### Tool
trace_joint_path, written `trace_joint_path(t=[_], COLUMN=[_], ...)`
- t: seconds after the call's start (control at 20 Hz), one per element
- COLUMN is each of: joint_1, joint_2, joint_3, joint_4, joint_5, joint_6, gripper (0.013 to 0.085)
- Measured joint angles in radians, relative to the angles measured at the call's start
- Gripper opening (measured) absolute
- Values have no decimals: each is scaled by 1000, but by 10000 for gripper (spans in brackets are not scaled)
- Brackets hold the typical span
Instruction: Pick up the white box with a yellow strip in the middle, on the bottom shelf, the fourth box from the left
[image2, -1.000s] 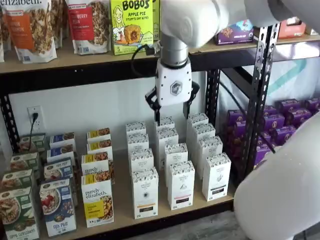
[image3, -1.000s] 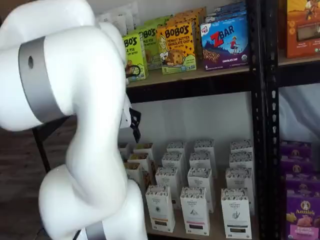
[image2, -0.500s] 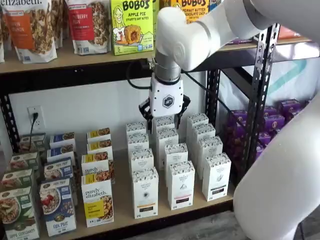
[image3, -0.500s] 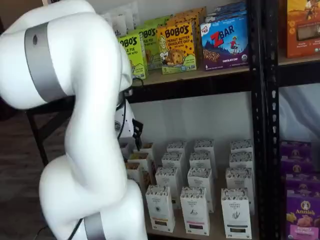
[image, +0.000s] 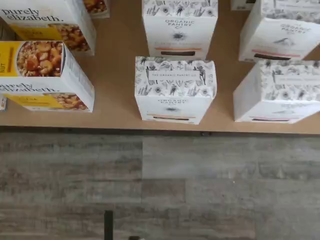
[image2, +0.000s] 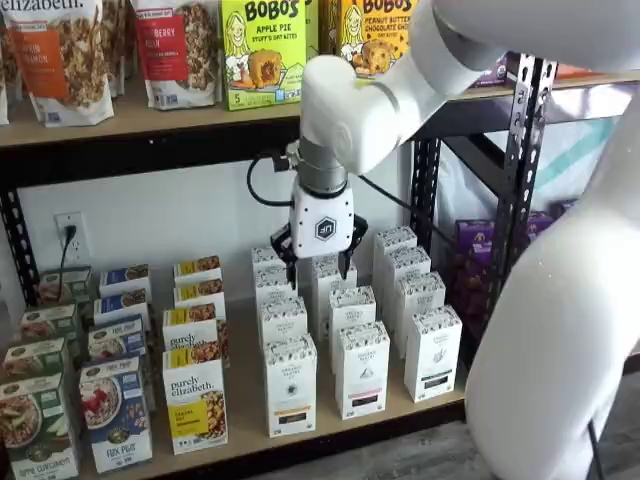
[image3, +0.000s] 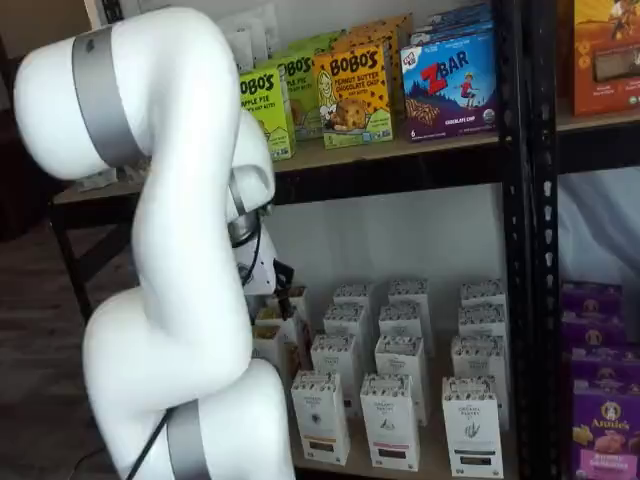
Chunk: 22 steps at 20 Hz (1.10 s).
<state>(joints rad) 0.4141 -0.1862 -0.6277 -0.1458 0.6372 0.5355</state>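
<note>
The white box (image2: 291, 385) stands at the front of the leftmost column of white cartons on the bottom shelf (image2: 245, 405), with a yellow-orange strip low on its front. It also shows in a shelf view (image3: 320, 415) and in the wrist view (image: 175, 90), seen from above with its speckled top. My gripper (image2: 318, 266) hangs open and empty above the rear cartons of that column, well behind and above the white box. In a shelf view only one black finger (image3: 282, 277) shows past the arm.
Like white cartons with reddish strips (image2: 361, 370) stand to the right. Purely elizabeth granola boxes (image2: 195, 400) stand to the left, and also show in the wrist view (image: 45, 75). The upper shelf board (image2: 150, 135) runs overhead. A black upright (image2: 515, 190) stands on the right. The grey floor (image: 160, 185) lies in front.
My gripper has moved left and down, from beside the upper shelf's edge to just above the rear white cartons. The boxes have not moved.
</note>
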Motion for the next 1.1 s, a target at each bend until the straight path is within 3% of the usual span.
trace_joint_path(t=[0.7, 1.1], joint_1=[-24, -43], joint_2=[293, 431], joint_3=[-97, -145], joint_4=[-100, -97], joint_5=[-188, -302], joint_6=[78, 63], gripper=[850, 850])
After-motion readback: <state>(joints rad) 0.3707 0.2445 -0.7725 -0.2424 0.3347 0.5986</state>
